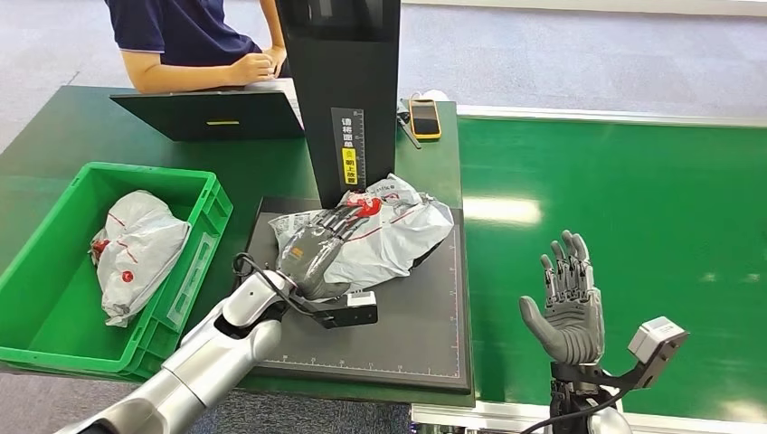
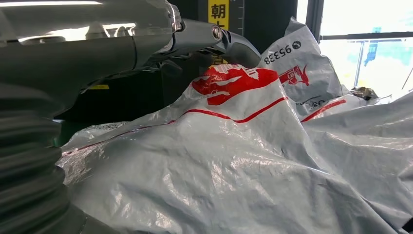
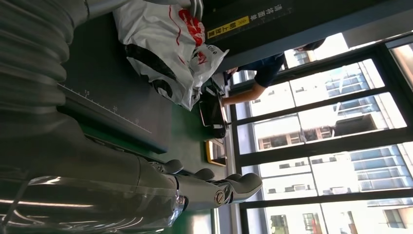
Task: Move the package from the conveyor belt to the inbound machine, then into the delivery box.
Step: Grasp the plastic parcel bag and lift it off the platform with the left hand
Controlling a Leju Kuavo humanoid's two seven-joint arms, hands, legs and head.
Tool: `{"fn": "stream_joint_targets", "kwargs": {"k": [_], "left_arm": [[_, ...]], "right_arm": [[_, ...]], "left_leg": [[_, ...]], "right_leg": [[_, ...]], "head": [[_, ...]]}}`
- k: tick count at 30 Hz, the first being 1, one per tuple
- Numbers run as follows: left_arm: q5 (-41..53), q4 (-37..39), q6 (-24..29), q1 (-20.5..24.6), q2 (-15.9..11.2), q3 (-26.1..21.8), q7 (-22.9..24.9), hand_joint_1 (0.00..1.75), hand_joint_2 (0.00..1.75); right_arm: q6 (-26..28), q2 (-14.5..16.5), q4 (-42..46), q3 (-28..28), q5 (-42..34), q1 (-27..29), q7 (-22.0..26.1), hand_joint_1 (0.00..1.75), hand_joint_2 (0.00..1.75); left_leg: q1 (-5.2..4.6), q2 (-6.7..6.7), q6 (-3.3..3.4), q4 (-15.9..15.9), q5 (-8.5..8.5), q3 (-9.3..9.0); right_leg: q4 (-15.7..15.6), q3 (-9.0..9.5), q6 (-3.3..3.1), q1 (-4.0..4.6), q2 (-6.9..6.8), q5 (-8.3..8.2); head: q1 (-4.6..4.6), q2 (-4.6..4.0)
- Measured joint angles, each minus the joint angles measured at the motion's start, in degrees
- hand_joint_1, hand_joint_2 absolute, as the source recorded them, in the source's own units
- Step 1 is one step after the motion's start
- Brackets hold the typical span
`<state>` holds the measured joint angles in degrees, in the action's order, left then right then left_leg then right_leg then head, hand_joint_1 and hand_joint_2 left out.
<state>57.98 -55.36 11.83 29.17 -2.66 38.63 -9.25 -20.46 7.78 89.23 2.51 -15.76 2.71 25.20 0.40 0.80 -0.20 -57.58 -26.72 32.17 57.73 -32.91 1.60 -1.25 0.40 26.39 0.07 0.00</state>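
A crumpled grey plastic package with red print lies on the black weighing plate of the inbound machine, at the foot of its black column. My left hand rests flat on the package's left part, fingers stretched out over it. In the left wrist view the fingers reach across the package without closing on it. My right hand is raised over the green conveyor belt, fingers spread and holding nothing. The right wrist view shows the package beyond that hand.
A green delivery box stands left of the plate with another grey package inside. Behind it lie a dark laptop and a phone. A person leans on the far side of the table.
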Motion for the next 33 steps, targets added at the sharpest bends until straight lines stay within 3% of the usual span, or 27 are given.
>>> {"fn": "stream_joint_targets", "kwargs": {"k": [11,15,33], "left_arm": [[-1.65,1.6,-1.31,0.39,-0.42,0.37,-1.13,0.01,1.75],[-1.8,2.66,-1.5,0.38,-0.42,0.68,-1.3,1.75,1.75],[-1.85,5.18,-2.13,0.78,-0.3,1.98,-1.61,1.75,1.75]], "right_arm": [[0.37,0.11,2.31,0.02,-0.22,1.53,0.38,0.0,1.75],[0.3,0.2,3.55,0.27,-0.24,2.01,0.38,0.0,1.75],[-0.3,0.22,10.97,0.81,1.04,6.49,1.17,0.0,1.75]], "left_leg": [[0.0,0.0,0.0,0.0,0.0,0.0],[0.0,0.0,0.0,0.0,0.0,-0.01],[0.0,-0.01,0.0,0.0,0.0,-0.03]], "right_leg": [[0.0,-0.01,0.0,-0.01,0.0,0.0],[0.0,0.0,0.0,0.0,0.0,0.0],[0.0,0.02,0.0,0.0,0.02,0.0]], "head": [[0.0,0.0],[0.0,0.0],[0.0,0.0]]}}
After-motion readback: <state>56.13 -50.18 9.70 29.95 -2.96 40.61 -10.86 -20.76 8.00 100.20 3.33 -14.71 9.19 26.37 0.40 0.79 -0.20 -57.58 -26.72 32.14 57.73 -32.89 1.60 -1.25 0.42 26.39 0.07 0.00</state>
